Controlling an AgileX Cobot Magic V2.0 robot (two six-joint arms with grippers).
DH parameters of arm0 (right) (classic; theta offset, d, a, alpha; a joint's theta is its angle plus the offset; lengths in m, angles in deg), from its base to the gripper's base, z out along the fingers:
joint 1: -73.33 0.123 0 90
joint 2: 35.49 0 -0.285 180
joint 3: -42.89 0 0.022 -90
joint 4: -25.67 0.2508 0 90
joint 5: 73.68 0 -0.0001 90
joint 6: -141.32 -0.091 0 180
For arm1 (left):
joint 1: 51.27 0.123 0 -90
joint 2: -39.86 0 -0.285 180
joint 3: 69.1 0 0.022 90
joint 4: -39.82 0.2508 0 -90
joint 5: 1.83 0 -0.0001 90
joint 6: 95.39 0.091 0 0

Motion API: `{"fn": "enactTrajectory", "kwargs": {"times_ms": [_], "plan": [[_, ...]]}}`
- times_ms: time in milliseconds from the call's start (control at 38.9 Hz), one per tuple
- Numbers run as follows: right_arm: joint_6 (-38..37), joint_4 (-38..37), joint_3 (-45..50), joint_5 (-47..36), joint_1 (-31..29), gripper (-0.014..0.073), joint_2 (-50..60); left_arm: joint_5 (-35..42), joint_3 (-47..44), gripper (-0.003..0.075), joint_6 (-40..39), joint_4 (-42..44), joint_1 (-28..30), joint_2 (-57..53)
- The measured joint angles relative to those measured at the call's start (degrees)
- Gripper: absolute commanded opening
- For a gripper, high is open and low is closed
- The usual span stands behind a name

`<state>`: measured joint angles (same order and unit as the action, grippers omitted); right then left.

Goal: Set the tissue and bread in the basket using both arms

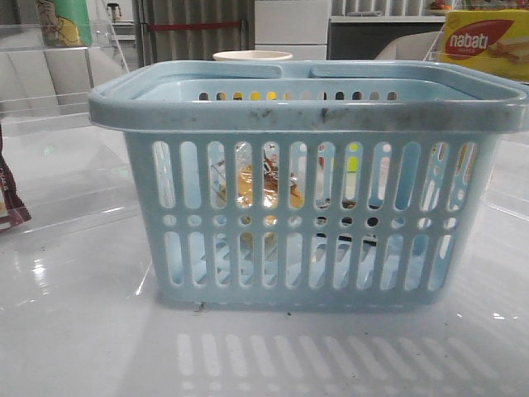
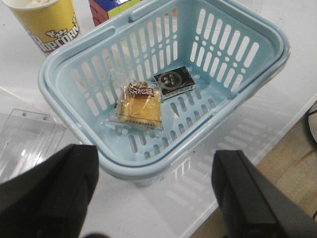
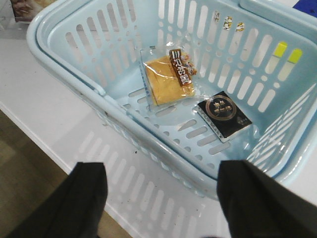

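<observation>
The light-blue basket [image 1: 306,91] stands on the white table, close to the front camera. The bread [image 2: 140,105] in its clear bag lies flat on the basket floor, also in the right wrist view [image 3: 168,74] and through the slots in the front view [image 1: 248,186]. A small black tissue pack [image 2: 174,82] lies beside it, also in the right wrist view [image 3: 225,115]. My left gripper [image 2: 156,191] is open and empty, above the table outside the basket's rim [image 2: 148,166]. My right gripper [image 3: 161,201] is open and empty, outside the rim [image 3: 148,144].
A yellow popcorn cup [image 2: 47,22] and a colourful cube [image 2: 111,7] stand beyond the basket. A yellow-red nabati box [image 1: 488,41] is at the back right. Clear acrylic stands [image 1: 58,74] sit at the left. The table's front edge [image 3: 49,151] is near both grippers.
</observation>
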<state>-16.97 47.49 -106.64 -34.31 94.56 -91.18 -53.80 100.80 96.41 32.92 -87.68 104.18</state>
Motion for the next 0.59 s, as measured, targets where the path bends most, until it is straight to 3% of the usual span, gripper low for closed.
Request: {"fn": "enactTrajectory", "kwargs": {"times_ms": [283,591], "plan": [[0.0,0.0,0.0,0.42,0.0,0.057,0.0,0.58,-14.73,0.0539,0.0,0.0,0.0,-14.68],[0.0,-2.22,0.0,2.9,0.0,0.057,0.29,0.58,-24.87,0.0539,0.0,0.61,0.0,-24.73]]}}
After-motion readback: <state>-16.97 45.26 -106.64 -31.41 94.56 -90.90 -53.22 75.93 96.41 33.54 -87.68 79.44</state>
